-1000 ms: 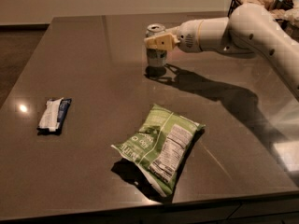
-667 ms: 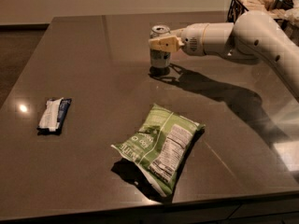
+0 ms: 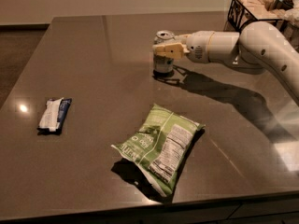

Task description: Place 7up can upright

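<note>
The 7up can stands upright on the dark table, far of centre, with its silver top showing. My gripper reaches in from the right at the end of the white arm. Its cream fingers are opening around the can's upper body. The can's base looks to be resting on the table surface. The fingers hide the label's middle.
A flat green chip bag lies near the front edge, in front of the can. A white-and-blue wrapped bar lies at the left. A black wire basket holding items stands at the back right.
The gripper and the can have shifted slightly to the right. The can has stayed upright. The bag and the bar have not moved.
</note>
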`<state>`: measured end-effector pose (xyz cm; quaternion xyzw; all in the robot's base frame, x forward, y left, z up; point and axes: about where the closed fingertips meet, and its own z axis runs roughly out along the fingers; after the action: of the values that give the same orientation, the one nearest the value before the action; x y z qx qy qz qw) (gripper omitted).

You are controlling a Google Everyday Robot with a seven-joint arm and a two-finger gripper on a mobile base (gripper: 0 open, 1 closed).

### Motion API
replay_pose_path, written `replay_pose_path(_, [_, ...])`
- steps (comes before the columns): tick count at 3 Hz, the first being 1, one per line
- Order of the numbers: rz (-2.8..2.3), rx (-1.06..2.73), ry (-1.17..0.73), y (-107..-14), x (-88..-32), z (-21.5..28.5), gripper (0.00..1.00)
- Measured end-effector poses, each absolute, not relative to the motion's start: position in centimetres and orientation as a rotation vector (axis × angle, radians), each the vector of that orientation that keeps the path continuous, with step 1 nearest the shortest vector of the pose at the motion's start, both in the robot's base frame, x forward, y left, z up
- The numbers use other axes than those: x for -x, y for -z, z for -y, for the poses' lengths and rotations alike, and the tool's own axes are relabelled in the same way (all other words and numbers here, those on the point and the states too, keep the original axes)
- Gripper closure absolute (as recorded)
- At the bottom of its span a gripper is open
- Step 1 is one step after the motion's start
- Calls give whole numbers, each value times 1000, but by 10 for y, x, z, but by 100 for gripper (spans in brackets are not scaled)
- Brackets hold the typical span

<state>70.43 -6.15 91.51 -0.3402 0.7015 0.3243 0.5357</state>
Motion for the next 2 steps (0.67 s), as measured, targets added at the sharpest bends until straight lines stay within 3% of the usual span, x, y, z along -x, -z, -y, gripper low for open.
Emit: replay_pose_path(2, [-1667,845,-795,-907,-695,58,37])
